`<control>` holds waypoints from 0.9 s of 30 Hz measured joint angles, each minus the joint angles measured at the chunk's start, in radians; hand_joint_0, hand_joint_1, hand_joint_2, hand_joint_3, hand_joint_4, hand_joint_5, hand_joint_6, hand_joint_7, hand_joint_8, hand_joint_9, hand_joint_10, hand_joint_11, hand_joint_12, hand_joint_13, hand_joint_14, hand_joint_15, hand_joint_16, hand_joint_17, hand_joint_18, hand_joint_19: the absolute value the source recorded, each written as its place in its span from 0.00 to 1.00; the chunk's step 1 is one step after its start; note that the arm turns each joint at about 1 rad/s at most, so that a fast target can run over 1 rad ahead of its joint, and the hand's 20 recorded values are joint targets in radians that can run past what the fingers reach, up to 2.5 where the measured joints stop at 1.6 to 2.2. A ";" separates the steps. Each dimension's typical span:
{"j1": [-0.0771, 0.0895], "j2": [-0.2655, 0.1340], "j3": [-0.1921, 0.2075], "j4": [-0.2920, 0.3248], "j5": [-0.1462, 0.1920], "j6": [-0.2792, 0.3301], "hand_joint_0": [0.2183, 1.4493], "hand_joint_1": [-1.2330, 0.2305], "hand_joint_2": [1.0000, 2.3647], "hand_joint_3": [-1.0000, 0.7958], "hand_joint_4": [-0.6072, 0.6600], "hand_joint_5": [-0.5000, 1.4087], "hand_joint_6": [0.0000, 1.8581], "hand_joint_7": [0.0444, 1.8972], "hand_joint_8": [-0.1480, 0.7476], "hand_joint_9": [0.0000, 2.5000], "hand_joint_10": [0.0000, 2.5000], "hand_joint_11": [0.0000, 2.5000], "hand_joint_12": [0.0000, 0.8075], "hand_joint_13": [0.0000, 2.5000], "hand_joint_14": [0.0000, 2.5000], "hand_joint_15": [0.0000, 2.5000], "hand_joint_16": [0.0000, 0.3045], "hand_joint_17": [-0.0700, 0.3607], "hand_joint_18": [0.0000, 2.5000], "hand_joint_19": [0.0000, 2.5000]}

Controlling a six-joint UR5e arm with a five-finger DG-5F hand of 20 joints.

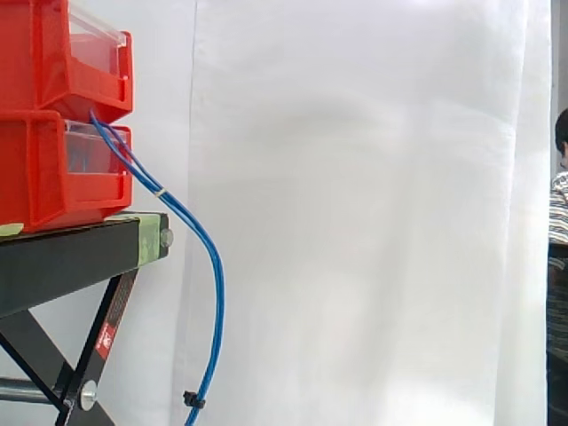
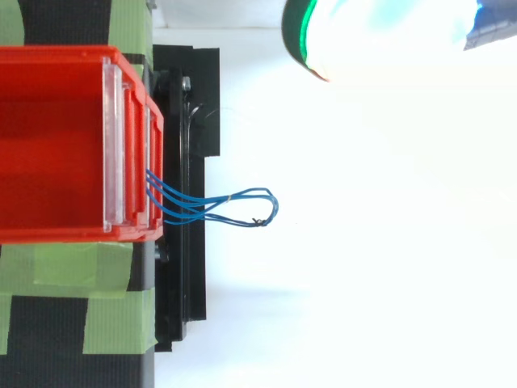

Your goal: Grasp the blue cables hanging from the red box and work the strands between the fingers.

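Cables: The blue cables [image 1: 211,266] left the front of the lower red box [image 1: 53,169], passed the front edge of the black stand [image 1: 71,257] and hung free below it as one bundle.
Hand: The hand [image 2: 380,32] appeared in the top view as a glowing mass, well apart from the blue cables. Whether it was wide or closed could not be told.
Contact: None. The strands were untouched.
Progress: Judged to be at the start. The approach, the grasp and the working of the strands were all left to do.
Bystander: A person [image 1: 557,266] stood well clear of the black stand.
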 measured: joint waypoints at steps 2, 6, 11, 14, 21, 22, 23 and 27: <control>0.000 0.000 0.000 0.000 0.000 0.000 0.35 0.72 0.00 0.00 0.55 0.00 0.00 0.34 0.45 0.00 0.00 0.04 0.43 0.00 0.00 0.09 0.22 0.51 0.00 0.11; 0.000 0.000 0.000 -0.007 0.000 0.000 0.35 0.72 0.00 0.00 0.55 0.00 0.00 0.34 0.45 0.00 0.00 0.04 0.43 0.00 0.00 0.09 0.22 0.51 0.00 0.11; 0.000 0.000 0.000 -0.044 -0.001 0.000 0.35 0.72 0.00 0.00 0.56 0.00 0.00 0.34 0.45 0.00 0.00 0.04 0.43 0.00 0.00 0.09 0.22 0.51 0.00 0.11; 0.000 0.000 -0.001 -0.061 -0.001 0.000 0.35 0.71 0.00 0.00 0.56 0.00 0.00 0.34 0.45 0.00 0.00 0.05 0.43 0.00 0.00 0.09 0.22 0.51 0.00 0.11; 0.004 0.000 -0.001 -0.076 -0.003 0.001 0.36 0.71 0.00 0.00 0.56 0.00 0.00 0.34 0.46 0.00 0.00 0.05 0.43 0.00 0.00 0.09 0.21 0.50 0.00 0.11; 0.004 0.000 -0.001 -0.076 -0.003 0.001 0.36 0.71 0.00 0.00 0.56 0.00 0.00 0.34 0.46 0.00 0.00 0.05 0.43 0.00 0.00 0.09 0.22 0.50 0.00 0.11; 0.005 0.000 -0.001 -0.077 -0.002 0.001 0.36 0.70 0.00 0.00 0.56 0.00 0.00 0.34 0.46 0.00 0.00 0.05 0.42 0.00 0.00 0.09 0.21 0.50 0.00 0.11; 0.008 0.000 -0.001 -0.077 -0.001 0.001 0.36 0.70 0.00 0.00 0.57 0.00 0.00 0.34 0.46 0.00 0.00 0.05 0.42 0.00 0.00 0.09 0.21 0.50 0.00 0.11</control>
